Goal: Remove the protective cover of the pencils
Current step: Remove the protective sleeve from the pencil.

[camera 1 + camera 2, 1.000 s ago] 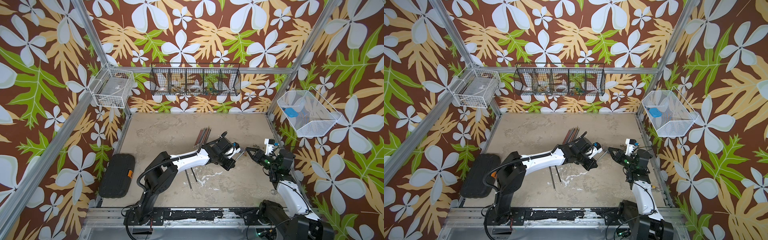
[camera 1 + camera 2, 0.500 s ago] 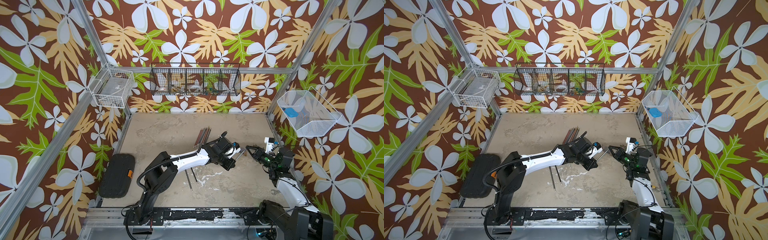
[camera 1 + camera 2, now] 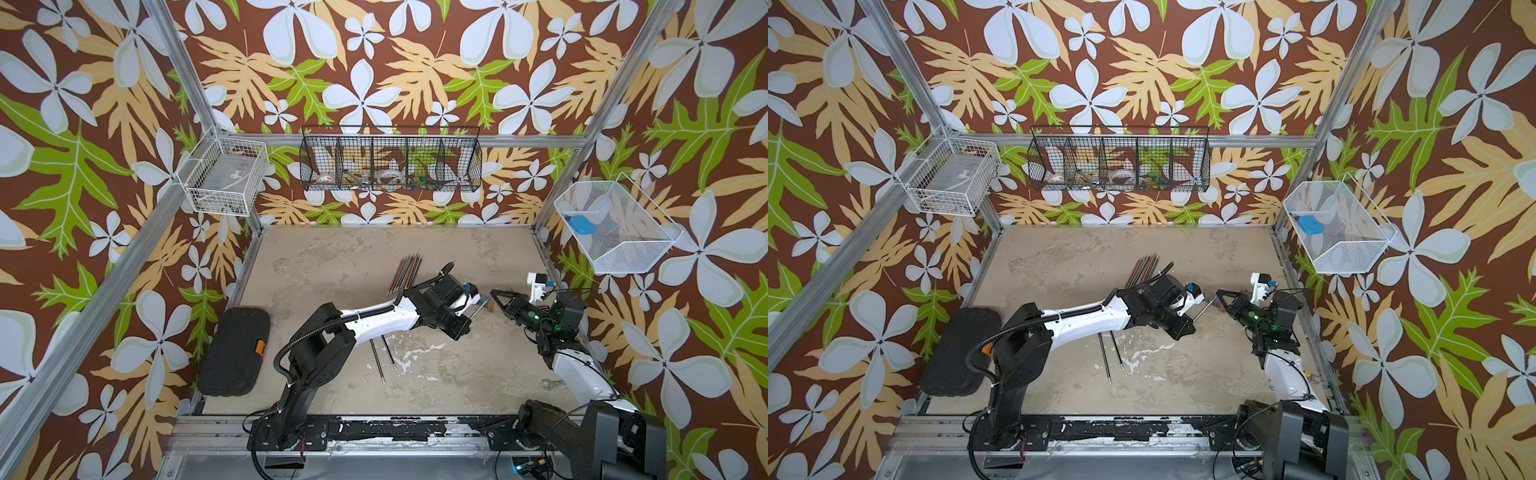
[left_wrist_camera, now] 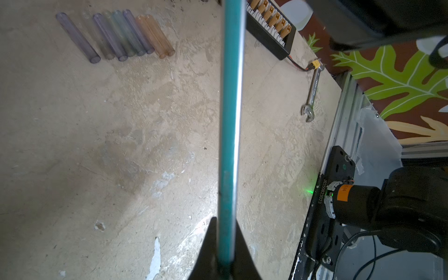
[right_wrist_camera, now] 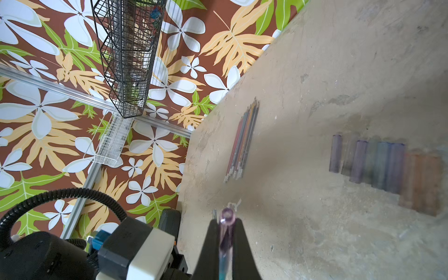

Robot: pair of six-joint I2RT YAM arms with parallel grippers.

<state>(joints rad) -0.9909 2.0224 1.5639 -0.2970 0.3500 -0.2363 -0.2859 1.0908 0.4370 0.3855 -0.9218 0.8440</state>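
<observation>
My left gripper (image 4: 225, 224) is shut on a teal pencil (image 4: 229, 121), held above the table at middle right (image 3: 478, 311) (image 3: 1204, 307). On that pencil's far end sits a purple translucent protective cover (image 5: 226, 232), and my right gripper (image 5: 226, 221) is shut on it, with teal showing inside. In both top views the two grippers (image 3: 467, 316) (image 3: 494, 296) nearly meet tip to tip. A bundle of pencils (image 3: 405, 274) (image 5: 242, 143) lies behind the left arm. Two dark pencils (image 3: 384, 361) lie under it. Several loose covers (image 4: 116, 36) (image 5: 383, 167) lie in a row on the table.
A wrench (image 4: 311, 94) and a black connector strip (image 4: 269, 24) lie near the right edge. A black case (image 3: 235, 353) sits at the left. Wire baskets (image 3: 390, 164) (image 3: 615, 232) hang on the back and right walls.
My right gripper has come a little closer to the left one and shut on the cover at the pencil's end. The left arm and its pencil have stayed put.
</observation>
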